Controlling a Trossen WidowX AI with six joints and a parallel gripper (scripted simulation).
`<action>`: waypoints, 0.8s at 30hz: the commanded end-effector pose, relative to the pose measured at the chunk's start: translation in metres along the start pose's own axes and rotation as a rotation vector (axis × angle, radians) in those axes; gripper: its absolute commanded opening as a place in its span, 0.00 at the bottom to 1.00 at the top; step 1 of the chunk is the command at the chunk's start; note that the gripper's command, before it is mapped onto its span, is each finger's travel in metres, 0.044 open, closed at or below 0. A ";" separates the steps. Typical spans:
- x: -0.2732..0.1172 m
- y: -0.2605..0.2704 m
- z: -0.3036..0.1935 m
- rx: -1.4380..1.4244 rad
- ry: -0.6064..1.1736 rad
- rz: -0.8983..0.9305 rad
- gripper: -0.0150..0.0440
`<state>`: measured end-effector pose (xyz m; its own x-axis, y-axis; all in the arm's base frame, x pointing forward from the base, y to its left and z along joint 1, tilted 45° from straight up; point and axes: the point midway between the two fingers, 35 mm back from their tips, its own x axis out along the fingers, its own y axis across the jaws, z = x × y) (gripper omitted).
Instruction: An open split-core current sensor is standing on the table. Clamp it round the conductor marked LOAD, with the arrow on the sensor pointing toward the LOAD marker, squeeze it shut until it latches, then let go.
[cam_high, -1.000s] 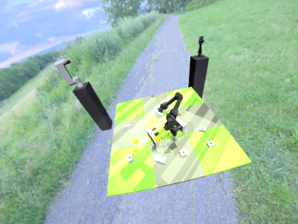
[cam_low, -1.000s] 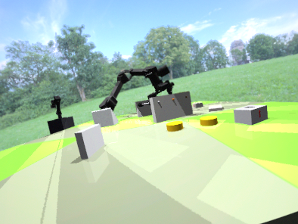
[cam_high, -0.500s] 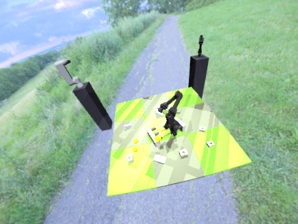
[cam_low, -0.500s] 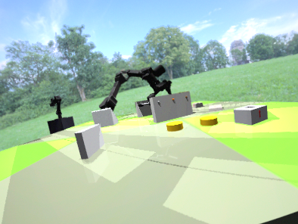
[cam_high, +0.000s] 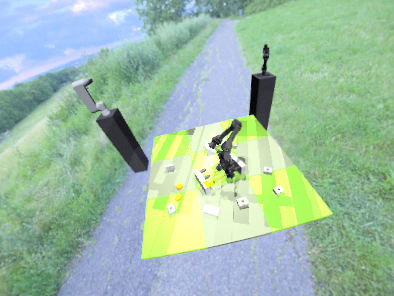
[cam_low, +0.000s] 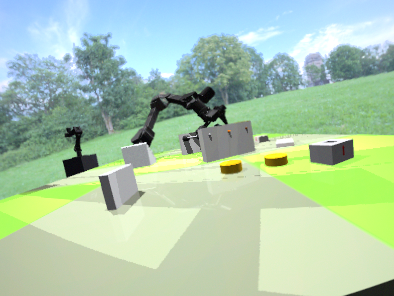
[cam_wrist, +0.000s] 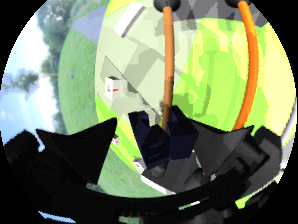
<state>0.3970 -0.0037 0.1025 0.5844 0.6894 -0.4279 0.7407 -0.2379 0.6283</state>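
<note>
In the wrist view a dark blue split-core sensor (cam_wrist: 166, 144) sits round the left orange conductor (cam_wrist: 166, 63). A second orange conductor (cam_wrist: 249, 63) runs to the right of it. My gripper (cam_wrist: 150, 120) is open, its black fingers standing apart on either side of the sensor and not pressing it. I cannot read the marker text or see the arrow. In the top and exterior views the gripper (cam_high: 213, 146) (cam_low: 217, 116) hangs behind the grey panel (cam_low: 227, 141).
Two yellow discs (cam_low: 231, 166) (cam_low: 276, 159) lie in front of the panel. Grey boxes (cam_low: 118, 186) (cam_low: 137, 154) (cam_low: 331, 151) stand around on the mat, and more small boxes (cam_high: 242, 202) (cam_high: 278, 190) show in the top view. Two dark posts carrying arms stand off the mat, one by its left edge and one by its far right corner.
</note>
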 end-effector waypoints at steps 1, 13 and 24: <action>0.015 0.000 -0.009 -0.026 0.015 0.010 1.00; 0.013 0.012 -0.013 -0.026 0.017 0.025 1.00; 0.007 0.018 -0.010 -0.026 0.017 0.026 1.00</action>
<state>0.4078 0.0058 0.1134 0.5927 0.6959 -0.4055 0.7248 -0.2413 0.6454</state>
